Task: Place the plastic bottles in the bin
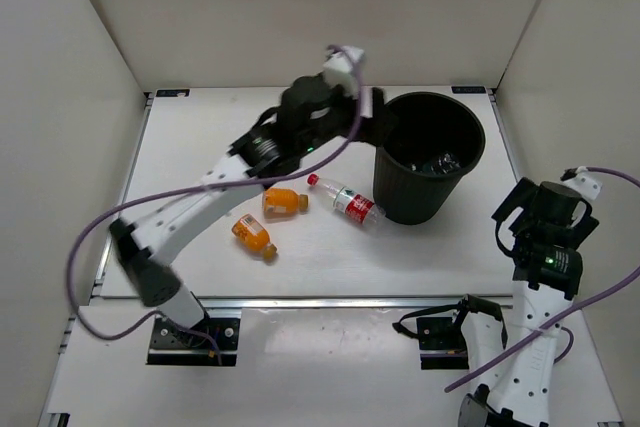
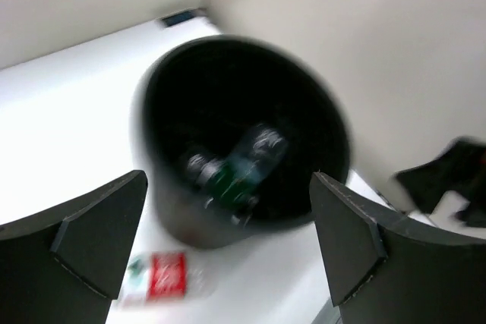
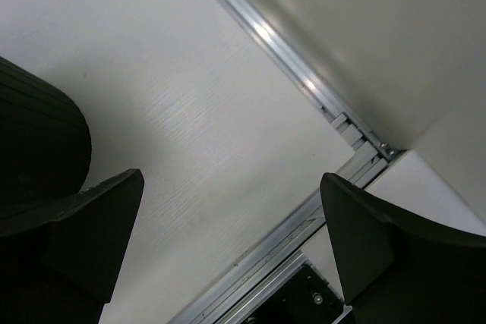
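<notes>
You can read no writing on any label: the red-and-white one on the clear red-capped bottle (image 1: 345, 203) is too small from above and blurred in the left wrist view.

Count four bottles. Three lie on the bench (image 1: 200, 137). The clear one has its base just beside the wall of the bin (image 1: 415, 202); whether they touch cannot be told. There are two short orange bottles, one (image 1: 283, 202) near the red cap and the other (image 1: 253, 235) closer to the arm bases. The fourth, the green-labelled bottle (image 2: 241, 168), lies inside the bin. It is badly blurred in the wrist view and shows only as glints from above.

Your left claw (image 2: 228, 195) hangs just left of the bin's mouth, jaws wide apart and empty. Your right claw (image 3: 231, 180) is likewise spread and empty, over bare bench right of the bin.
</notes>
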You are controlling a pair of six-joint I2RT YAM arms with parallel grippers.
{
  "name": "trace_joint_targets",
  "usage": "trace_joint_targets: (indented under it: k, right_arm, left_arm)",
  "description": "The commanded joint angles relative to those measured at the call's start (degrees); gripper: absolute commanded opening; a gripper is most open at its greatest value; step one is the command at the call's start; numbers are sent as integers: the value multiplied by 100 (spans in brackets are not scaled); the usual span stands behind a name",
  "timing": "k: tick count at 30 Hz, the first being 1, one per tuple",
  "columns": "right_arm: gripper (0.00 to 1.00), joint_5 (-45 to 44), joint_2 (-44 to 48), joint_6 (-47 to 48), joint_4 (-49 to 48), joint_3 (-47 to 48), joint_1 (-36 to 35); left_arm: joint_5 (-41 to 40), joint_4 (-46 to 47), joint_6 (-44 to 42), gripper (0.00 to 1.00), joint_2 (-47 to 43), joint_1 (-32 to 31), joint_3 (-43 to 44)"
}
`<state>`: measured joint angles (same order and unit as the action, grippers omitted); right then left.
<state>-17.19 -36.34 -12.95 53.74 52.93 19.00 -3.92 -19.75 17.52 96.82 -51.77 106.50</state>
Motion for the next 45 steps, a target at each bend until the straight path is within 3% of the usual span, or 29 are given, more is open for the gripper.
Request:
trace_joint_targets:
  k: [1, 4, 8, 11, 12, 14, 15, 16, 17, 18, 20, 22, 26, 29, 34, 45]
  right_arm:
    - [99, -565, -101, 179, -30, 683, -125]
    - [99, -225, -285, 380, -196, 1542, -388]
    - [98, 1986, -681, 689, -337, 2563, -1055]
    - [96, 2975, -1242, 487, -871, 2907, -2588]
    - [99, 2550, -1323, 373, -978, 2908, -2995]
    - [99, 1084, -1717, 346, -1180, 2881, -5254]
    - [100, -297, -1841, 476, -1233, 2899, -5980]
    - [99, -1425, -2112, 747, -1399, 2864, -7353]
    - [99, -2150, -2393, 1037, -1644, 2864, -8246]
    - [100, -2122, -2796, 1388, -1647, 2933, -8455]
    - [98, -523, -3402, 1148, -1420, 3608, -7926]
    - [95, 570, -3827, 970, -1523, 3506, -7536]
    - [98, 287, -4450, 1251, -2279, 2566, -7675]
    - [98, 261, -5014, 1111, -2288, 2451, -7360]
    - [97, 67, -5480, 1681, -3253, 1740, -6937]
    - [94, -303, -6438, 2219, -4151, 1212, -6770]
  left_arm:
    - [-722, -450, 409, 99, -1582, 412, -1704]
    - [-855, -670, 892, 98, -2646, 1053, -3445]
    - [-794, -1249, 1350, 99, -3747, 1599, -5013]
    - [-934, -1593, 1605, 98, -4590, 1845, -5612]
    - [-961, -1759, 1649, 98, -4714, 1898, -5692]
    - [-961, -1901, 1807, 98, -5065, 2021, -5955]
    - [-952, -2006, 1816, 98, -5111, 2039, -6096]
    - [-900, -2059, 1886, 99, -5216, 2152, -6088]
    - [-821, -2112, 1913, 99, -5321, 2206, -6140]
    - [-847, -2182, 1913, 98, -5400, 2241, -6185]
    - [-873, -2261, 1931, 99, -5523, 2346, -6194]
    - [-926, -2384, 1966, 99, -5603, 2408, -6203]
    - [-926, -2603, 1966, 99, -5910, 2619, -6290]
    - [-838, -2700, 1905, 99, -6008, 2759, -6334]
    - [-803, -2798, 1939, 98, -6139, 2725, -6510]
    - [-688, -2877, 1887, 99, -6052, 2760, -6563]
